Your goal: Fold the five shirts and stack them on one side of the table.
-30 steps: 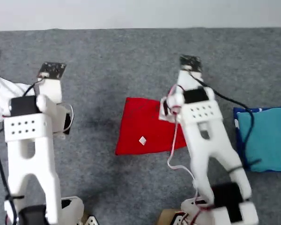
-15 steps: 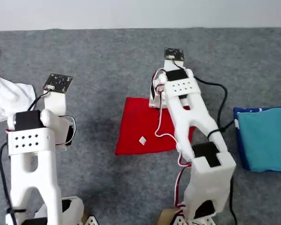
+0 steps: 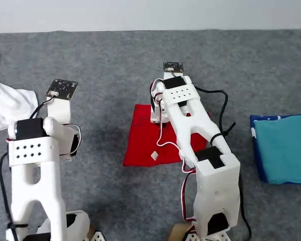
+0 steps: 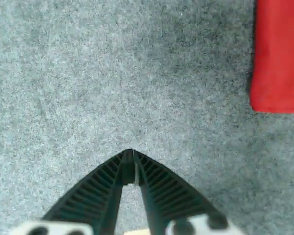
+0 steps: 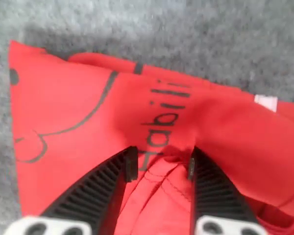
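Leftward over the red shirt [image 3: 140, 143] my right arm has swung. My right fingers [image 5: 129, 167] stand narrowly apart, tips down on the cloth with a ridge bunched between them. My left fingers [image 4: 133, 155] are pressed together above the grey table [image 3: 105, 60], well apart from that shirt.

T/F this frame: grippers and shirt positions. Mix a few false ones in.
1. The left gripper is shut over bare table. True.
2. The right gripper is over bare table too. False: it is down on the red shirt, fingers apart.
3. A teal shirt lies on a blue shirt. True.
4. The red shirt is stacked on the teal shirt. False: it lies apart from it, mid-table.
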`<state>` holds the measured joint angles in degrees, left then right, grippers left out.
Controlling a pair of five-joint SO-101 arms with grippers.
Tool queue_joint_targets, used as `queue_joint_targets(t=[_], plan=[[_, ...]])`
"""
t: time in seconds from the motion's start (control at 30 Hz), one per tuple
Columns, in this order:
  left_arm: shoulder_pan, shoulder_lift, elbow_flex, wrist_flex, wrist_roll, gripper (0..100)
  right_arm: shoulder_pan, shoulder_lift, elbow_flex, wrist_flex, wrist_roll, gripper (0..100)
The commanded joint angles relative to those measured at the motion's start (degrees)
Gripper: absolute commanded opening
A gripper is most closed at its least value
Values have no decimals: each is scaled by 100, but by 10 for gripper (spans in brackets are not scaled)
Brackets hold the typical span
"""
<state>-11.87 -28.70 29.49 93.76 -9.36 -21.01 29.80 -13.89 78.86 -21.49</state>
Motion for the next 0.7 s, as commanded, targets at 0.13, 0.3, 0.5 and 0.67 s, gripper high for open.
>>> queue_joint_targets(t=[0.13, 0.3, 0.5, 0.67], plan=[[0, -176, -22, -105, -18, 3, -4, -92, -316, 242, -35, 128], [0, -176, -22, -105, -18, 3, -4, -330, -316, 470, 229, 9], [0, -176, -22, -105, -18, 3, 4, -664, -316, 1288, 299, 9], [0, -176, -22, -105, -18, 3, 127, -840, -308, 1903, 299, 9]])
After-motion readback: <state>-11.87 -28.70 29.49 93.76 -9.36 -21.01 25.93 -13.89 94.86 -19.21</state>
